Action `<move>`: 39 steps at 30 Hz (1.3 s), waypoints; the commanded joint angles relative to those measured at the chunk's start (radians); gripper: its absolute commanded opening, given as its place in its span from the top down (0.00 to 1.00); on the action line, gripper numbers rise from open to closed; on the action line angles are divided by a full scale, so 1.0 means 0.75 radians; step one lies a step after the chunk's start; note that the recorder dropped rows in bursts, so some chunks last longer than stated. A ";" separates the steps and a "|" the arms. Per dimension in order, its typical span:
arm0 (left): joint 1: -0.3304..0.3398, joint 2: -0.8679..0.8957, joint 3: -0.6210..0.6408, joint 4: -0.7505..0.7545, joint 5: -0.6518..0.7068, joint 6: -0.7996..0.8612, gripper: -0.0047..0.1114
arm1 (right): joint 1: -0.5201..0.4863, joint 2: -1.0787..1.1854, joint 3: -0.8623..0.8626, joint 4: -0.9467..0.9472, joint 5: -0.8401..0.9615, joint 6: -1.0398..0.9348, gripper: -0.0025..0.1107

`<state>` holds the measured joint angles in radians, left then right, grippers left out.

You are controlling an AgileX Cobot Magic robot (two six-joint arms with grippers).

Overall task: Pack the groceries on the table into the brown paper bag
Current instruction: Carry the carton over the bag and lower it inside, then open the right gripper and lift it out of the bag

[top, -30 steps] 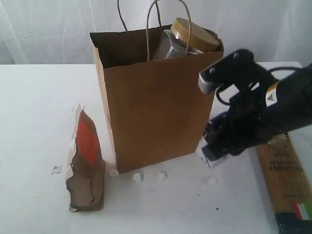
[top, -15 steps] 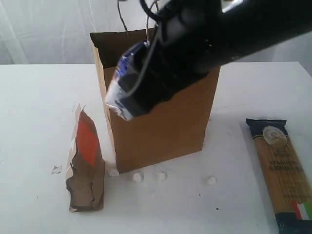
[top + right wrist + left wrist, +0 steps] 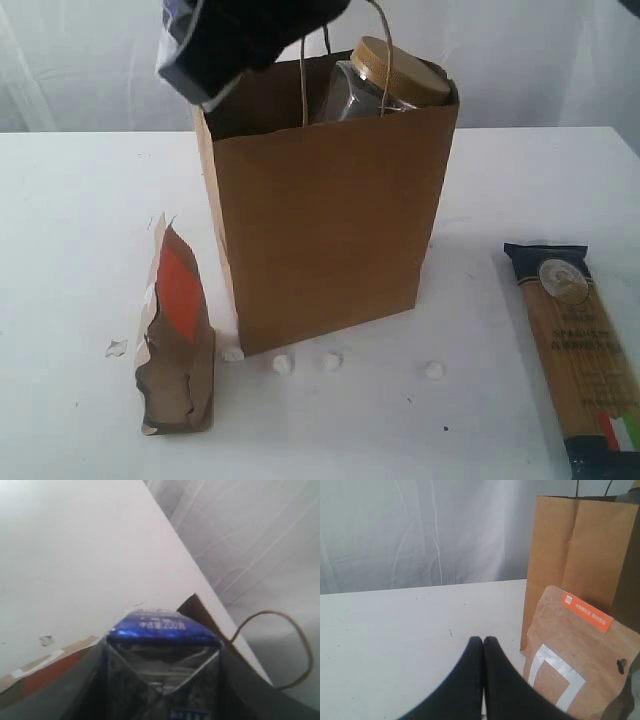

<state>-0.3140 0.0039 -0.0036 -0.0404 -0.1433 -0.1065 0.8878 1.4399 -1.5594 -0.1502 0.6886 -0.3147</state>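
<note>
- The right gripper (image 3: 162,652) was clamped on the sides of the small blue-and-white carton (image 3: 160,625). It held the carton high over the left rim of the upright brown kraft paper bag (image 3: 330,230). This was judged to be the carry to the mouth, with release not yet due.
- That side appeared chosen because the clear jar with the tan lid (image 3: 398,68) filled the bag's right side, its lid above the rim.
- The left gripper (image 3: 483,642) had its fingers pressed together on nothing. It sat low over the white tabletop (image 3: 80,250), beside the brown pouch with the orange-red panel (image 3: 178,330), probably parked clear of the mouth.
- The pouch stood upright just beside the bag's left foot. The long spaghetti packet (image 3: 585,350) lay flat, well apart to the right. Both awaited packing.
- The carton could catch the rim if lowered off-centre.
</note>
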 commanded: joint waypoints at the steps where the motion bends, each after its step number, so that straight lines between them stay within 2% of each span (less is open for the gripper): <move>1: 0.004 -0.005 0.005 -0.010 -0.007 0.003 0.96 | -0.011 0.039 -0.083 -0.185 -0.042 0.011 0.98; 11: 0.004 -0.005 0.005 -0.010 -0.007 0.003 0.96 | -0.108 0.163 -0.107 -0.179 0.003 0.074 0.98; 29: 0.004 -0.005 0.005 -0.010 -0.007 0.003 0.96 | -0.122 0.283 -0.107 -0.115 0.079 0.131 0.97; 32: 0.004 -0.005 0.005 -0.010 -0.007 0.003 0.96 | -0.122 0.283 -0.110 -0.115 0.086 0.136 0.86; 36: 0.004 -0.005 0.005 -0.010 -0.007 0.003 0.96 | -0.122 0.283 -0.110 -0.093 0.095 0.136 0.55; 39: 0.004 -0.005 0.005 -0.010 -0.007 0.003 0.96 | -0.122 0.283 -0.110 -0.090 0.118 0.136 0.41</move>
<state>-0.3140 0.0039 -0.0036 -0.0404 -0.1433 -0.1065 0.8082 1.6626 -1.6312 -0.2183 0.7785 -0.2196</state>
